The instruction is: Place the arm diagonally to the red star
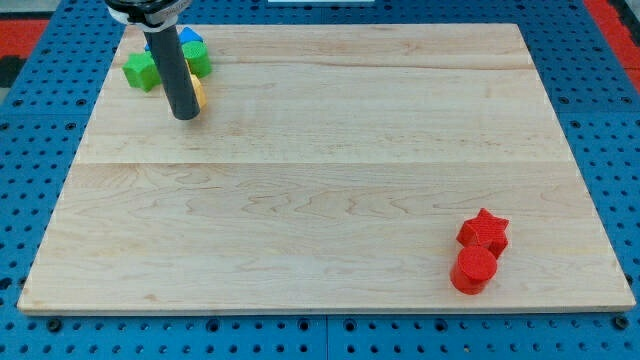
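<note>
So right now the red star sits way down at the view's bottom right of the counter, about as far from my tip as the board allows, with a red cylinder touching it just below. Nothing between them and me but bare wood. No fingers on this rig, just the rod, so there's nothing to open or close. Up at the view's top left, my tip is moving slowly beside a little cluster: a yellow block just to its right, a green block up and left of it, another green block and a blue block behind the rod. I'd say the approach hasn't really started. Next move looks like a long diagonal slide down-right, stopping off one corner of the star without nudging it or the cylinder.
</note>
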Motion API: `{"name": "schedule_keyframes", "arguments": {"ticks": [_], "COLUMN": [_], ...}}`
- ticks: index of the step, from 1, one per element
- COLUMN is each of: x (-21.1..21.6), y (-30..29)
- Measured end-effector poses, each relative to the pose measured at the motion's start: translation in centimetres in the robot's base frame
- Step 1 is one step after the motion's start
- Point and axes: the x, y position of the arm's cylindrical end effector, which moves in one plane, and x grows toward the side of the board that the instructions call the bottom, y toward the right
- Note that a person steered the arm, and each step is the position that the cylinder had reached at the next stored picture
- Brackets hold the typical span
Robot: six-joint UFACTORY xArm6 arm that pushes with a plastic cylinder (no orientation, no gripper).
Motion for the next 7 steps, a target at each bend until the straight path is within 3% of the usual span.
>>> {"name": "schedule_keyframes", "arguments": {"ticks": [1, 3, 4, 5, 7], "x": [0.0, -1.6, -0.3, 0.0, 0.2], "y": [2.1, -1.6, 0.2, 9.0, 13.5]}}
